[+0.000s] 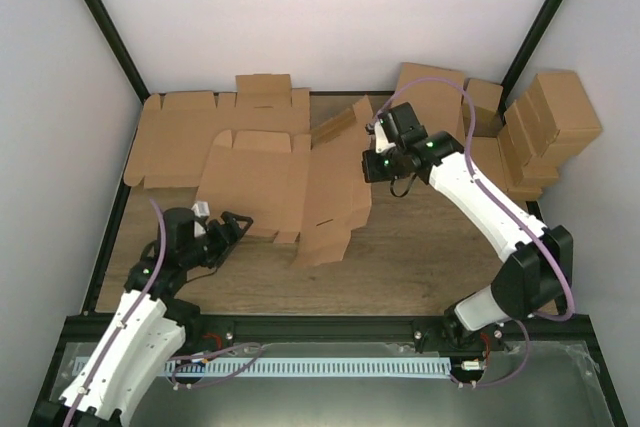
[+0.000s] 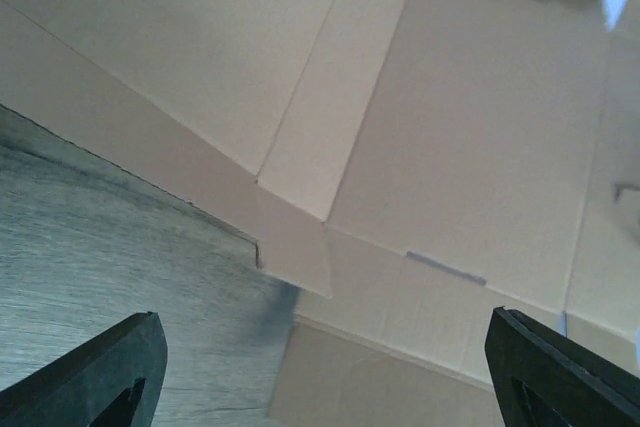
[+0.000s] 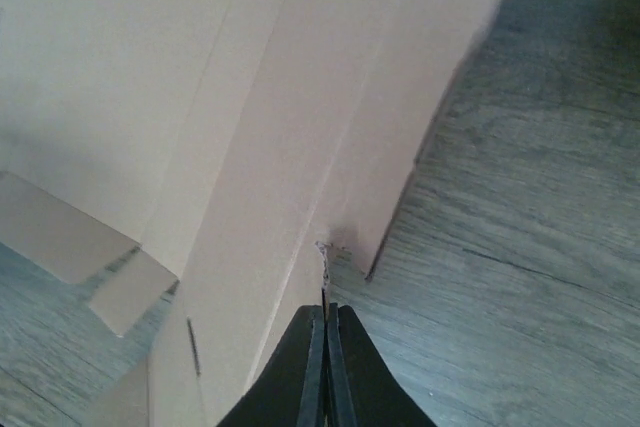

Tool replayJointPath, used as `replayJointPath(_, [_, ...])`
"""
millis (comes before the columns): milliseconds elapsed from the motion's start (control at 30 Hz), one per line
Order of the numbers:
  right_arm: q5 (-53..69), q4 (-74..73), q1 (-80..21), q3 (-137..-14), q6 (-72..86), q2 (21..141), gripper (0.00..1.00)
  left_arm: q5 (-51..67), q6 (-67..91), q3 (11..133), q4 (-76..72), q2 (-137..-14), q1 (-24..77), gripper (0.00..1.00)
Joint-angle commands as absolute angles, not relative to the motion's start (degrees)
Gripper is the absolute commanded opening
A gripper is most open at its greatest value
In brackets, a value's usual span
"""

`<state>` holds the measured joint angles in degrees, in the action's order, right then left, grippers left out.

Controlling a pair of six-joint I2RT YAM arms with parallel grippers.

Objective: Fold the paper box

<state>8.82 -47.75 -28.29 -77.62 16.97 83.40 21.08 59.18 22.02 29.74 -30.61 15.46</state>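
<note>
Though one panel of the paper box (image 1: pixel 335 197) stands raised, pinched by right fingers (image 3: pixel 310 367), other flaps lie flat on the worktop (image 1: pixel 420 257); left fingers (image 2: pixel 110 367) spread, empty.

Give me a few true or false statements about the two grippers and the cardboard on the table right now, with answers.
1. The left gripper is open and holds nothing. True.
2. The right gripper stands wide open. False: it is shut on an edge of the paper box.
3. The paper box lies completely flat. False: its right side is raised off the table.
4. Small closed boxes are piled at the far right. True.
</note>
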Motion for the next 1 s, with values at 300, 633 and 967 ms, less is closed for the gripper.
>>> replayJointPath(300, [20.99, -54.36, -30.97, -86.37, 12.32, 84.05, 0.01, 21.75, 38.49, 44.01, 33.83, -43.47, 15.80, 0.92])
replayJointPath(633, [34.29, -43.92, -31.20, -75.25, 16.67, 78.94, 0.07, 26.17, 34.96, 43.04, 33.57, -47.35, 15.90, 0.92])
replayJointPath(967, [32.98, -34.93, -31.20, -63.75, 23.69, 74.82, 0.31, 28.42, 35.16, 41.39, 32.99, -46.08, 16.87, 0.92])
